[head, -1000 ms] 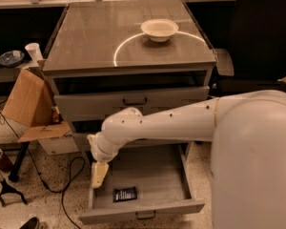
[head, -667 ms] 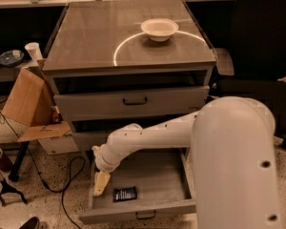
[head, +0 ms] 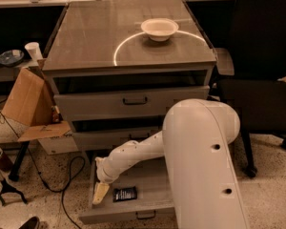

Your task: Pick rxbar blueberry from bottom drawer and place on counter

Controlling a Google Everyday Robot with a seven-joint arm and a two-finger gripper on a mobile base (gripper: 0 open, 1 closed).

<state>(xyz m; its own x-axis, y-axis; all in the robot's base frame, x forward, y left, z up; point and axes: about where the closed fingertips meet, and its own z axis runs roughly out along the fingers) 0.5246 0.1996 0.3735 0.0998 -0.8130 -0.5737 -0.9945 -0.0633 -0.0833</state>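
Speckled pale floor, dim room. Far left: a dark metal tool (head: 7, 192) lies on the floor, with a black cable (head: 62, 187) looping beside it. Above these, an open brown cardboard box (head: 27, 99) leans against the cabinet's left side, and a white paper cup (head: 33, 51) stands on a low dark shelf behind it. Centre: a grey three-drawer cabinet with a glossy grey-brown counter (head: 90, 37) that carries a bright curved light reflection. A shallow white bowl (head: 159, 28) sits toward the counter's back right, on the arc. The upper grey drawer with a dark handle (head: 133, 102) is slightly ajar; the middle grey drawer (head: 109, 138) sits below it. The deep grey bottom drawer (head: 150, 184) is pulled well out. The cream-coloured gripper (head: 99, 195) hangs down inside it at the left edge, tip near the drawer floor; whether it is wide or narrow cannot be told. The flat dark-wrapped rxbar blueberry (head: 125, 193) lies on the drawer floor just right of the gripper, apparently apart from it and not held. The white robot arm (head: 200, 161) rises from lower right and fills the foreground. A black office chair (head: 264, 56) stands at far right.
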